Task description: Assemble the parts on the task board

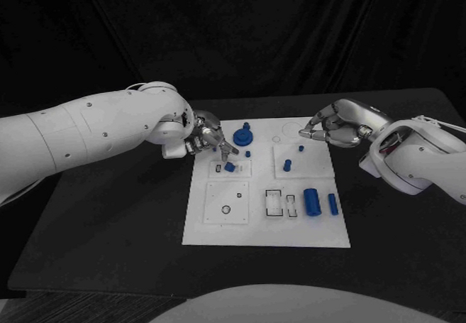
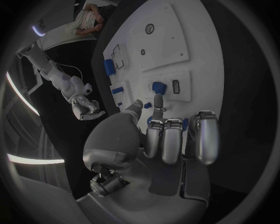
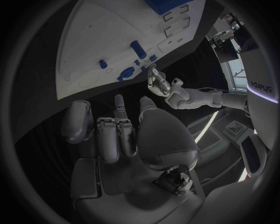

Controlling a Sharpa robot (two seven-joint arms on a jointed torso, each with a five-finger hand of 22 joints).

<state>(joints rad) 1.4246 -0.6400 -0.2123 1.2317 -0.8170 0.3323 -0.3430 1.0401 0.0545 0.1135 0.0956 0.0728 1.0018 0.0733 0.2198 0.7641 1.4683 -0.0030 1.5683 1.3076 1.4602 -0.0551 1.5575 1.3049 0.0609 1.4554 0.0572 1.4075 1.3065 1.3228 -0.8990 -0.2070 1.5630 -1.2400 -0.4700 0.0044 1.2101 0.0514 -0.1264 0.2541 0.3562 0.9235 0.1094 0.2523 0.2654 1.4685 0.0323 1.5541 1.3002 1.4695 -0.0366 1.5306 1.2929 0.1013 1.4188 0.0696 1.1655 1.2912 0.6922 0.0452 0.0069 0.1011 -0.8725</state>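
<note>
I am holding my left hand [image 1: 204,140] over the far left part of the task board [image 1: 266,231], which is lying in the middle of the black table [image 1: 112,229]. Its fingers [image 1: 225,153] are curling downward toward a small blue block [image 1: 230,166] sitting askew on a small white panel of the board; from my left wrist the index fingertip [image 2: 137,105] is hovering just beside that block [image 2: 158,87], and I cannot tell whether anything is touching it. Nothing is sitting in this hand, and its fingers are bending inward, side by side.

I am keeping my right hand [image 1: 340,127] above the far right corner of the board, fingers curling in toward the palm with nothing between them, as my right wrist view is also showing [image 3: 119,135].

A round blue part with a knob [image 1: 243,137] is standing near the board's far edge, just beside my left fingers. A small blue peg [image 1: 288,164] is standing upright nearer the middle. Two blue cylinders [image 1: 312,201] are lying side by side toward the board's right edge, beside a rectangular slot [image 1: 274,203]. A small dark ring [image 1: 227,209] is marking the near left panel.
</note>
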